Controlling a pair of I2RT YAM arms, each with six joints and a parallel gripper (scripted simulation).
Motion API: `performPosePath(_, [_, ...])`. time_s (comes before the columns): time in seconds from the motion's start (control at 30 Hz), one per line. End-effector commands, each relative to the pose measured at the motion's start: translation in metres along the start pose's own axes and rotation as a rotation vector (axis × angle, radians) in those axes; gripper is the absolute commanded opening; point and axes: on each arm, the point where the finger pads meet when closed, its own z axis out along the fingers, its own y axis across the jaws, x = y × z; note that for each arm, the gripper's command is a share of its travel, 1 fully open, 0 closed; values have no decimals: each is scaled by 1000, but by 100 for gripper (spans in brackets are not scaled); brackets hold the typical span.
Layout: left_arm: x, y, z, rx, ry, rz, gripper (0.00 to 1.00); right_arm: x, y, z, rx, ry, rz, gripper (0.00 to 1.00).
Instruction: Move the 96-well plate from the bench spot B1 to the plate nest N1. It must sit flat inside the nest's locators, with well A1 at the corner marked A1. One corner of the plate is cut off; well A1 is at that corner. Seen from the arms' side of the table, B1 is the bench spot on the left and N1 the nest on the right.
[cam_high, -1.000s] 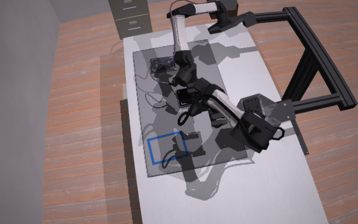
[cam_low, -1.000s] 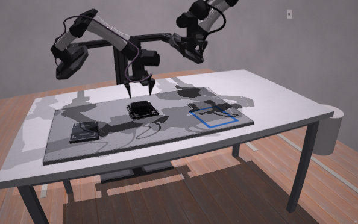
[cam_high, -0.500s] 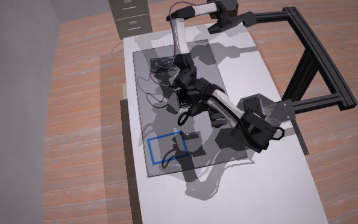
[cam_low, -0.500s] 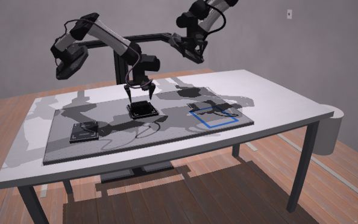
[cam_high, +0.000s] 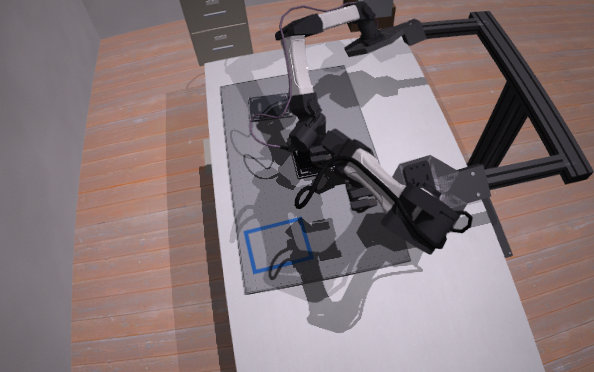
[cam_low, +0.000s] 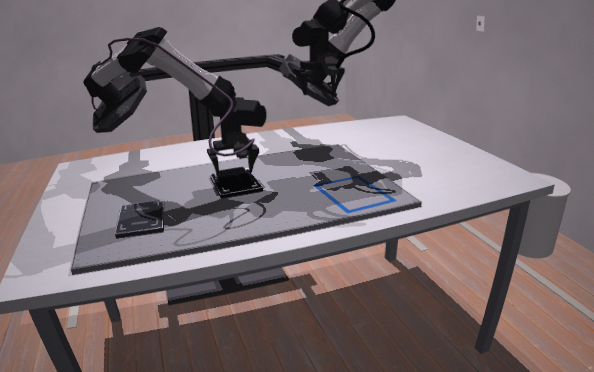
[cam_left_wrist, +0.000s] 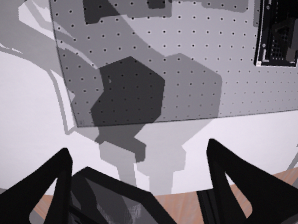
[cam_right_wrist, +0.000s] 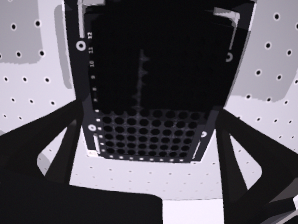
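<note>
The dark 96-well plate (cam_right_wrist: 150, 136) (cam_low: 236, 177) rests on a black nest-like fixture (cam_right_wrist: 81, 45) (cam_low: 221, 191) at mid-mat. Number marks run down its left side in the right wrist view, 12 at the far end; the cut corner is not clear. My right gripper (cam_right_wrist: 151, 110) (cam_low: 234, 172) is open, low over the plate, with one finger at each side. My left gripper (cam_left_wrist: 137, 151) is open and empty, high above the arms' side of the table. A blue outline (cam_low: 348, 211) (cam_high: 250, 252) on the mat holds no plate. A second dark fixture (cam_low: 145, 225) also bears no plate. Labels B1 and N1 are not readable.
The perforated mat (cam_high: 270, 285) (cam_low: 85, 260) lies on the white table (cam_high: 280, 325) (cam_low: 500, 180). The left arm reaches close beside the right arm in the top view. Arm and cable shadows cross the mat. A dark frame stands behind the arms.
</note>
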Motion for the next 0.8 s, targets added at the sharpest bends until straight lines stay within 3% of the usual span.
performPosePath(0.0, [0,1,-1,-4,-3,4,100,-4,0,16,3,-4,6,100])
performPosePath(0.47, [0,1,-1,-4,-3,4,100,-4,0,25,2,-5,4,100])
performPosePath(0.5, [0,1,-1,-4,-3,4,100,-5,4,11,-11,-14,-5,100])
performPosePath(0.77, [0,1,-1,-4,-3,4,100,-5,4,11,-11,-14,-5,100])
